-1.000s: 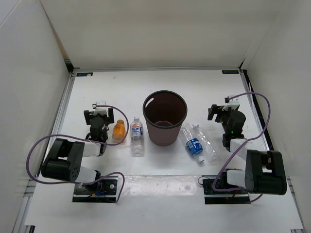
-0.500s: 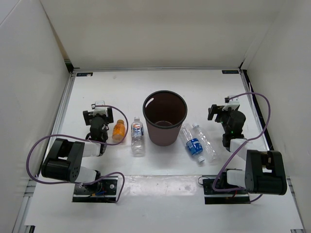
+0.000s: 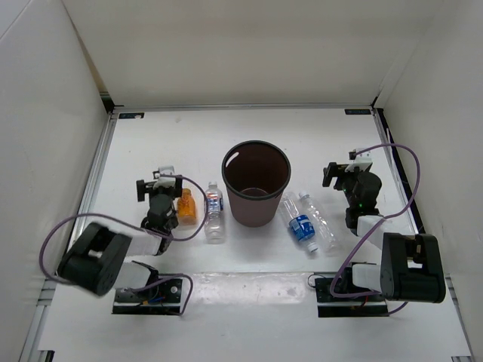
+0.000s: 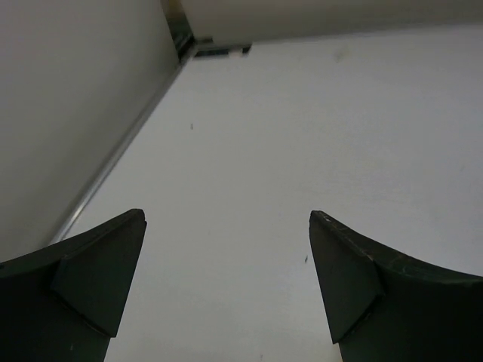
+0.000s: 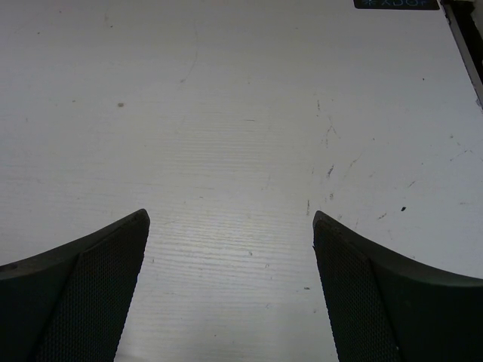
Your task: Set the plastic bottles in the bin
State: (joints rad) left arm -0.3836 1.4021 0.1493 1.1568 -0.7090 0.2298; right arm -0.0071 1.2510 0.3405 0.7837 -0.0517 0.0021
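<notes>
The dark brown bin (image 3: 256, 183) stands upright at the table's middle. A short orange bottle (image 3: 185, 206) and a clear blue-labelled bottle (image 3: 213, 212) lie left of it. A clear bottle with a blue label (image 3: 299, 222) and an unlabelled clear one (image 3: 318, 220) lie right of it. My left gripper (image 3: 161, 185) sits just left of the orange bottle; its wrist view (image 4: 226, 226) shows it open over bare table. My right gripper (image 3: 349, 175) is right of the bin; its wrist view (image 5: 230, 226) shows it open and empty. No bottle shows in either wrist view.
White walls enclose the table on the left, back and right. A metal rail (image 4: 121, 151) runs along the left edge, with a dark corner bracket (image 4: 198, 45) at the back. Purple cables loop beside both arm bases (image 3: 49, 249).
My left arm has swung right and a little nearer, bringing its gripper close to the orange bottle. The orange bottle has turned slightly; the right arm and the other bottles have not moved.
</notes>
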